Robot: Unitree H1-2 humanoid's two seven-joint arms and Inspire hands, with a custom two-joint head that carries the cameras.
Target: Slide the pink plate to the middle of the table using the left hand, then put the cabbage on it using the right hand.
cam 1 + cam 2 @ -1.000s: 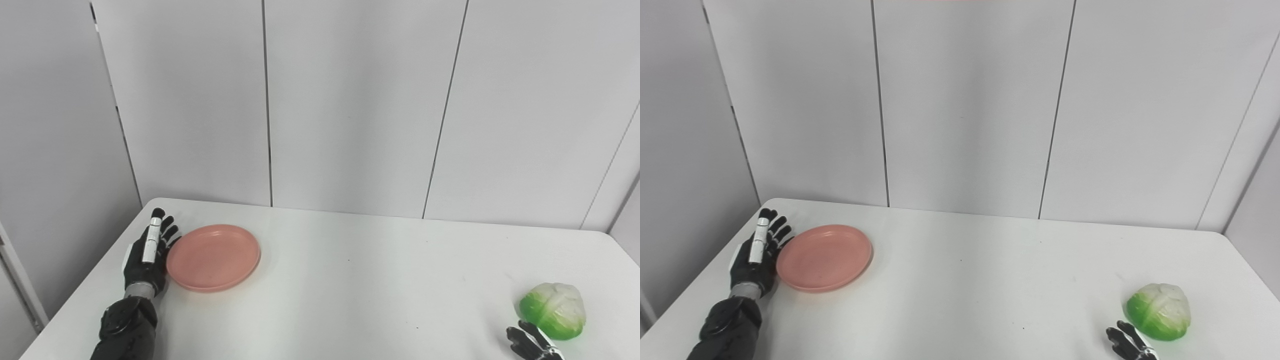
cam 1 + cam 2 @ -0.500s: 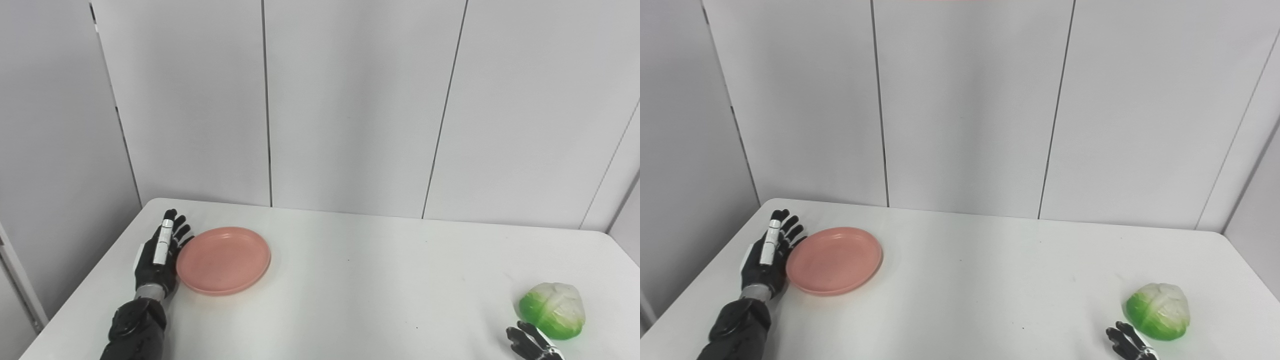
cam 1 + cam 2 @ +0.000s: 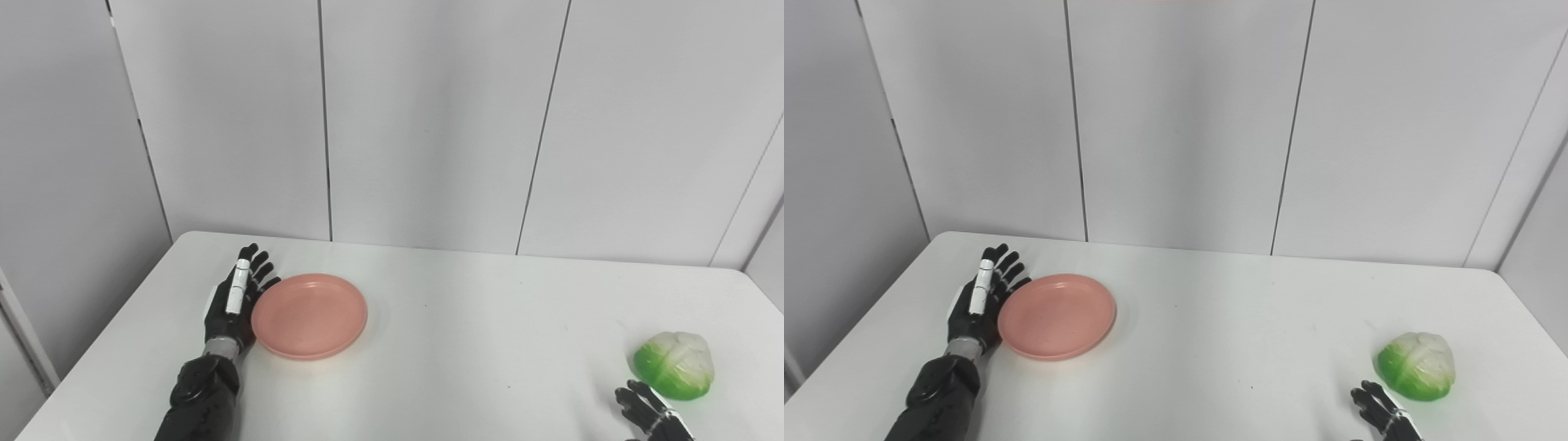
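Observation:
The pink plate (image 3: 309, 314) lies flat on the white table (image 3: 465, 343), left of centre. My left hand (image 3: 236, 303) is open, its fingers straight, and its palm side presses against the plate's left rim. The green and white cabbage (image 3: 674, 365) sits toward the table's right side. My right hand (image 3: 649, 415) is open at the bottom edge, just in front and left of the cabbage, without touching it. Only its fingers show.
A grey panelled wall (image 3: 429, 122) stands right behind the table's far edge. The table's left edge (image 3: 98, 349) runs close beside my left arm (image 3: 937, 398). Bare white tabletop lies between plate and cabbage.
My left hand has pushed the plate to the right across the table, staying against its left rim. The cabbage and my right hand have stayed where they were; the camera has tilted slightly.

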